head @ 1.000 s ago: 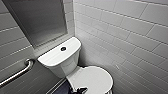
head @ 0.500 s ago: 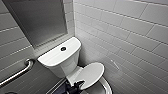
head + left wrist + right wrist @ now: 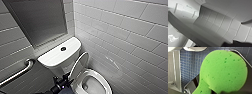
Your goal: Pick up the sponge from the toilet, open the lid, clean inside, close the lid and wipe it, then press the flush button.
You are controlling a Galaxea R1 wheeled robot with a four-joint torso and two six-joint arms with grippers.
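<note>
Tiled wall (image 3: 125, 30) | head: lid (image 3: 79, 63) raised | wrist: sponge (image 3: 223, 72) in right end effector (image 3: 216, 68)

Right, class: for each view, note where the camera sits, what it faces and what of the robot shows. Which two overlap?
Head view: high up, facing down at the toilet, lid raised; left arm at the bottom edge.
Left wrist view: close against a curved white surface, probably the lid, facing the tiled wall; a dark robot part shows.
Right wrist view: facing blue tiling; dark fingers show at the bottom edge, by the sponge.
Shared: head and left wrist both show the tiled wall.
</note>
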